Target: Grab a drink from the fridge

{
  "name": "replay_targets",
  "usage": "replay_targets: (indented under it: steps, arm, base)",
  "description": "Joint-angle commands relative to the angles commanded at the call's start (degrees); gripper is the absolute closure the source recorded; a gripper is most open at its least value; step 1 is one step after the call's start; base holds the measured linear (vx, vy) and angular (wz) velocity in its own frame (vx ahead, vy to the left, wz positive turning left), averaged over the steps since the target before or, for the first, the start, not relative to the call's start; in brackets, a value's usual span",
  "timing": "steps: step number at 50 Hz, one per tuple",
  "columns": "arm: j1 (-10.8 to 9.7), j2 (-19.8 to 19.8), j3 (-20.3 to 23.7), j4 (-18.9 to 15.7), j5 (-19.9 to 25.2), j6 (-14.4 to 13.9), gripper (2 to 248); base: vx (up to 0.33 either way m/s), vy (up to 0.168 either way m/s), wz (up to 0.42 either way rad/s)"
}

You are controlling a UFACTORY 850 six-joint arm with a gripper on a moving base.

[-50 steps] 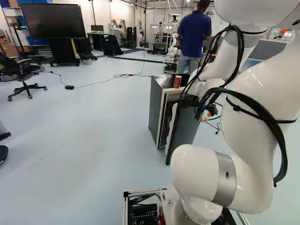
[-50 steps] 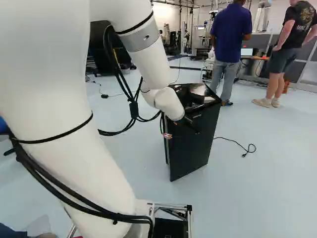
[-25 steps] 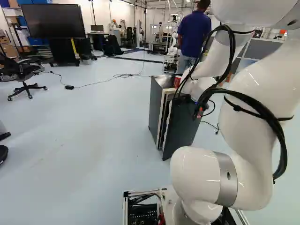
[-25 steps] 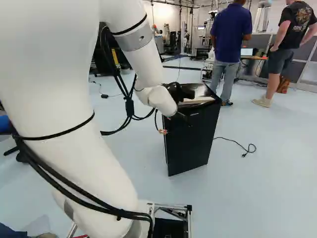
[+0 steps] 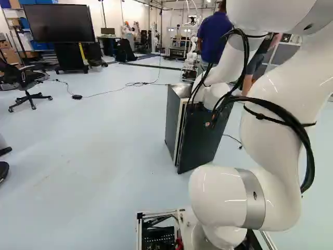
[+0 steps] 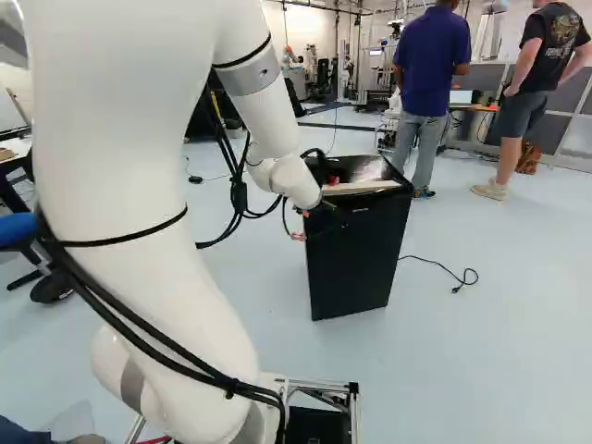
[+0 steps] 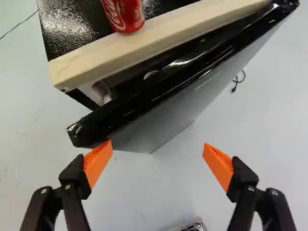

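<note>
Beside the fridge door's outer face, my gripper (image 6: 322,220) shows in the right base view. In the wrist view the gripper (image 7: 157,144) is open with nothing between its orange pads; one fingertip is at the door's near corner, though contact is unclear. The black fridge door (image 7: 159,118) stands slightly ajar, with a narrow dark gap behind it. A red drink can (image 7: 124,14) stands upright on the fridge top, by the pale wooden strip (image 7: 159,38). The dark fridge body (image 5: 174,117) shows in the left base view. Most of its inside is hidden by the door.
A person (image 6: 431,65) stands behind the fridge, and another (image 6: 546,74) farther right in the right base view. A power cord (image 6: 444,270) lies on the floor beside the fridge. A chair (image 5: 26,83) and a large screen (image 5: 60,23) are at the left.
The fridge door has swung inward, narrowing its opening. My arm has moved along with it, leftward in both base views. The base and fridge body have stayed put.
</note>
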Motion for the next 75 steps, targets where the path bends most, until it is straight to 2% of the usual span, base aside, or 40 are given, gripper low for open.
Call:
replay_targets:
  steps: [19,60,75]
  arm:
    - [1.61,-2.04,-2.40,0.00,0.00,0.00,3]
    - [2.55,-5.88,-7.02,0.00,0.00,0.00,3]
    - [2.62,-6.10,-7.29,0.00,0.00,0.00,3]
  base:
    - [0.000,0.000,0.000]
    - [0.000,0.000,0.000]
    - [0.000,0.000,0.000]
